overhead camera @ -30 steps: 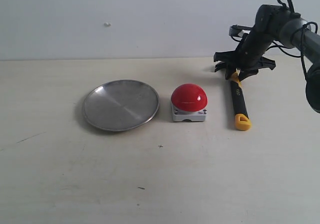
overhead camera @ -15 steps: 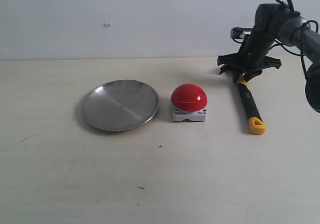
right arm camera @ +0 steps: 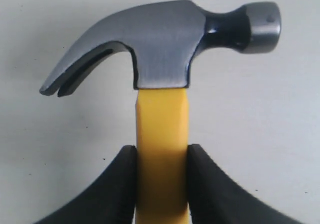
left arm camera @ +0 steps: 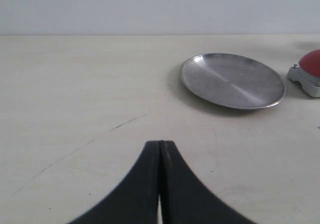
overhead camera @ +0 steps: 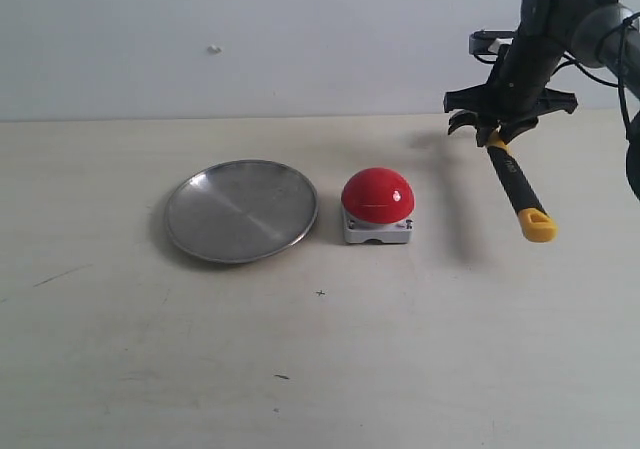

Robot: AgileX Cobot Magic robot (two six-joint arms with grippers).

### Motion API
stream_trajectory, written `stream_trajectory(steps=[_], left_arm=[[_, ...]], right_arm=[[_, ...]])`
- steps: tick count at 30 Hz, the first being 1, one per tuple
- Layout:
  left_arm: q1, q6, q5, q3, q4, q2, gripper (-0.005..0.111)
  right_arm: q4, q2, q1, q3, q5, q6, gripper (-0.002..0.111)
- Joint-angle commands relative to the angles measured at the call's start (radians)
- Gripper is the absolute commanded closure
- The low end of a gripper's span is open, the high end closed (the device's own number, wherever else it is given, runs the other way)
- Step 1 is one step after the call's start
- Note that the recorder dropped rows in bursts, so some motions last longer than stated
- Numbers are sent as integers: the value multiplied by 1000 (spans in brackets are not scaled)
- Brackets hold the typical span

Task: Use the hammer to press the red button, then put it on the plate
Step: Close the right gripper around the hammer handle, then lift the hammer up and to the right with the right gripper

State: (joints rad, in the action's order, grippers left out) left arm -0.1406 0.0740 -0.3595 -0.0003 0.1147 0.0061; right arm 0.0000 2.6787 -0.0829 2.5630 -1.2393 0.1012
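Note:
My right gripper (overhead camera: 497, 134) is shut on the hammer (overhead camera: 518, 187) just below its head, at the back right of the table. The black-and-yellow handle slants down toward the front right, its yellow tip (overhead camera: 538, 226) off the table. In the right wrist view the dark metal head (right arm camera: 160, 44) stands above the fingers (right arm camera: 120, 184), which clamp the yellow neck (right arm camera: 161, 134). The red button (overhead camera: 378, 195) sits on its grey base mid-table, left of the hammer. The silver plate (overhead camera: 241, 210) lies left of the button. My left gripper (left arm camera: 161, 146) is shut on nothing, well short of the plate (left arm camera: 232, 80).
A pale wall (overhead camera: 250, 39) runs behind the beige table (overhead camera: 320, 359). Small dark scratches mark the tabletop (left arm camera: 127, 122) near the left gripper. The button's base (left arm camera: 304, 79) shows at the edge of the left wrist view.
The right gripper has lifted the hammer off the table and carried it up and to the right. The handle swung from lying flat to hanging slanted in the air.

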Motion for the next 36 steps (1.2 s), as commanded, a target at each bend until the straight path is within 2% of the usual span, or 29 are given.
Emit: stream_trajectory(steps=[1, 19, 29, 36], left_arm=[[1, 0, 7, 0, -1, -6, 107], [1, 0, 7, 0, -1, -6, 107], [1, 0, 7, 0, -1, -6, 107], [1, 0, 7, 0, -1, -6, 107]], right_arm=[[-10, -27, 0, 6, 18, -13, 108], [29, -135, 0, 6, 18, -33, 108], [-26, -303, 83, 4, 18, -2, 108], [-116, -477, 94, -182, 18, 61, 108]])
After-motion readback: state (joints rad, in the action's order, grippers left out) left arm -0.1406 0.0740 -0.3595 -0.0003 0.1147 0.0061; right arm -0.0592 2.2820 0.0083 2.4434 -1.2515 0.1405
